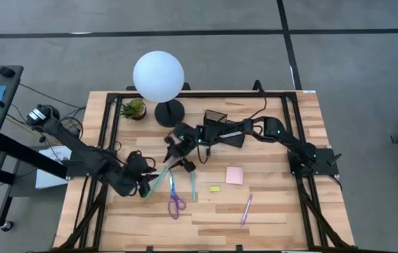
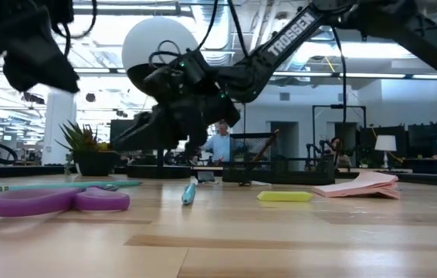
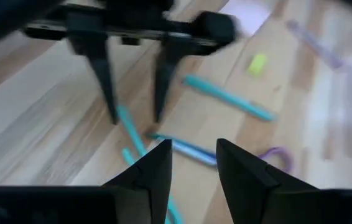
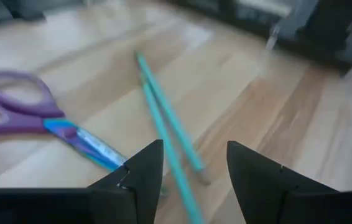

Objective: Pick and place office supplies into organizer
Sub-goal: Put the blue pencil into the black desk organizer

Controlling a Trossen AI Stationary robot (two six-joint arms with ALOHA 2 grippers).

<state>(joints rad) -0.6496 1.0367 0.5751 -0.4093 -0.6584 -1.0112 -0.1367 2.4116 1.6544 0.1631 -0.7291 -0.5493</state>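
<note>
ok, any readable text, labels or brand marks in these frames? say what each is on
"TROSSEN": white letters along the right arm's dark link, low view.
Nothing else is readable: the sticky pad, scissors and pens show no legible print, and the room's background is too small to read.

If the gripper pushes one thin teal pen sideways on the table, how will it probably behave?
The teal pen is slim and round, so it would probably roll on the smooth wooden table. It looks light and stiff. It lies against a second pen, so a push may move both.

Pale wood table (image 1: 276, 211), glossy white lamp (image 1: 158, 76)
</note>
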